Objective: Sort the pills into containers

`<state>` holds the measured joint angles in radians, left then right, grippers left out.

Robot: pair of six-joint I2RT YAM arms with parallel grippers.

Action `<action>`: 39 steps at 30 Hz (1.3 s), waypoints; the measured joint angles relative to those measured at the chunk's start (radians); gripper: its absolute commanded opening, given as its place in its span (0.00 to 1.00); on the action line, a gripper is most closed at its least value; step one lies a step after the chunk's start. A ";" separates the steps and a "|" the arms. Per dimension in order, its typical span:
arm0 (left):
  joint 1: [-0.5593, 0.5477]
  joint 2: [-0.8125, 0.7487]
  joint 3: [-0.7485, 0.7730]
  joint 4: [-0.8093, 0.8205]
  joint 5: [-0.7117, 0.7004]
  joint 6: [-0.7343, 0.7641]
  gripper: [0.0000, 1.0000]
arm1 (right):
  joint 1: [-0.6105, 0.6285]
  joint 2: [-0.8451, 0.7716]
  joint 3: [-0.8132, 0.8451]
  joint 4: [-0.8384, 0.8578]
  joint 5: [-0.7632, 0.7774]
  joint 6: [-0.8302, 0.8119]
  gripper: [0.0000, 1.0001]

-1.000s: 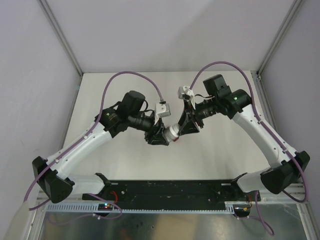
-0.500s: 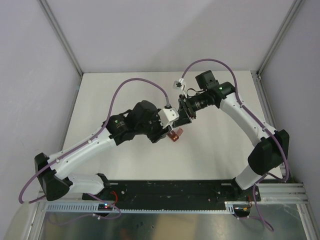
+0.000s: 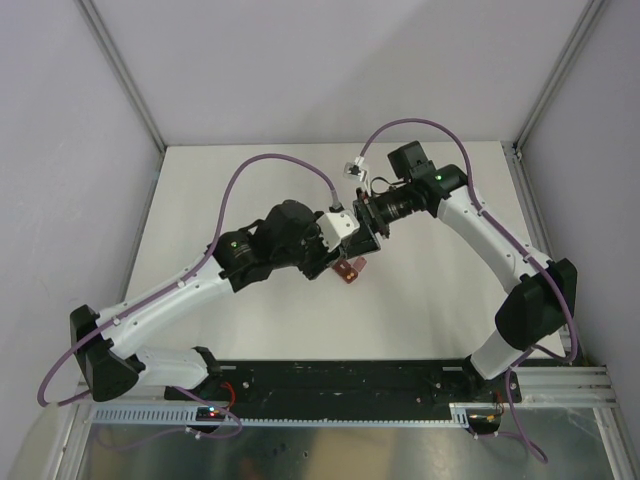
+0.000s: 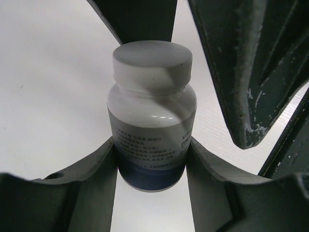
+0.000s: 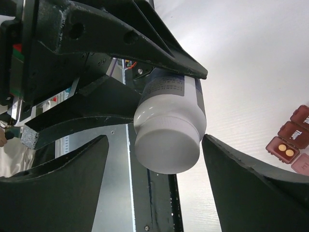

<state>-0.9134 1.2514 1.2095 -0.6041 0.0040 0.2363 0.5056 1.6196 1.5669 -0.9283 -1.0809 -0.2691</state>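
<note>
The left tool (image 4: 152,159) clamps the body of a small round white-capped plastic bottle (image 4: 152,111), the right tool (image 5: 154,139) gapes wide around its cap without touching, and the dark red plastic pill box (image 3: 348,270) lies midway between the white desk (image 3: 250,180) side edges

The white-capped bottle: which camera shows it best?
Left wrist: the bottle sits mid-frame, cap and label both plain. Right wrist shows mostly its cap, end-on. From the top view I cannot make it out.

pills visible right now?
2. One pill and a second pill lie side by side in one compartment of the red pill box. More may hide in the bottle.
</note>
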 measured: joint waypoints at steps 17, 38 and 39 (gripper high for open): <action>0.000 0.000 -0.006 0.005 0.093 0.000 0.00 | 0.008 0.000 0.001 0.029 0.034 0.025 0.77; 0.018 -0.008 -0.011 -0.004 0.172 -0.002 0.00 | 0.083 -0.029 -0.013 0.026 0.135 -0.020 0.55; 0.021 -0.008 -0.011 -0.004 0.175 -0.003 0.00 | 0.083 -0.029 -0.014 0.026 0.136 -0.020 0.52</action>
<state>-0.8928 1.2438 1.1984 -0.6079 0.1795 0.2333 0.5884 1.5906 1.5532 -0.9020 -0.9451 -0.2890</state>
